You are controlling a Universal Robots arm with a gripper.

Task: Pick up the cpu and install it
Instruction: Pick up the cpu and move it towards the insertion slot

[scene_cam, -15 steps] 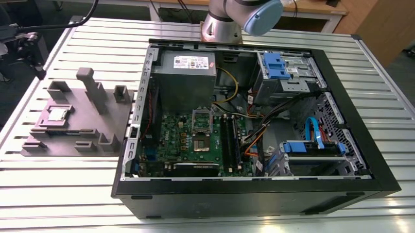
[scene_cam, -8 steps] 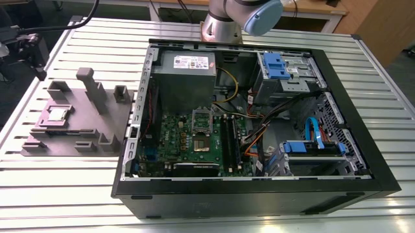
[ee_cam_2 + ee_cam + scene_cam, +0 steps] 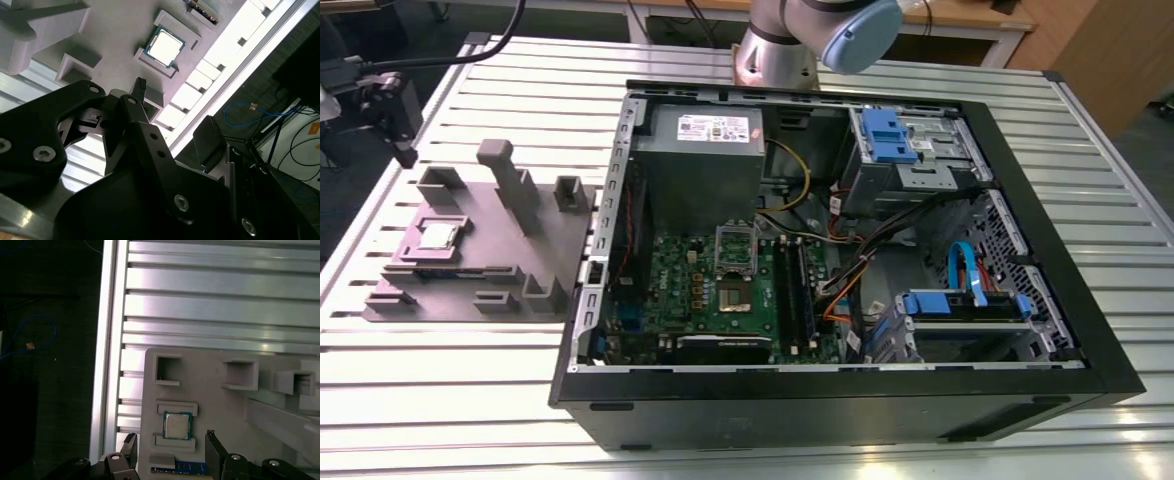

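Table (image 3: 454, 390): slatted metal. An open computer case (image 3: 1107, 385) fills centre and right of frame, with a green motherboard (image 3: 670, 285) in its lower-left part. A grey fixture (image 3: 520, 265) lies at left, beside the case. The cpu (image 3: 438, 236) sits flat in a fixture recess. The black gripper (image 3: 400, 140) hangs at upper left, apart from the cpu. The arm base (image 3: 781, 55) stands at top centre.

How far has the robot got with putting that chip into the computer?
Nothing looks done yet: the cpu lies in its recess on the grey holder, outside the computer case. In hand: the gripper is open above the holder, near the cpu, holding nothing. Left: the pick-up and the install on the motherboard.
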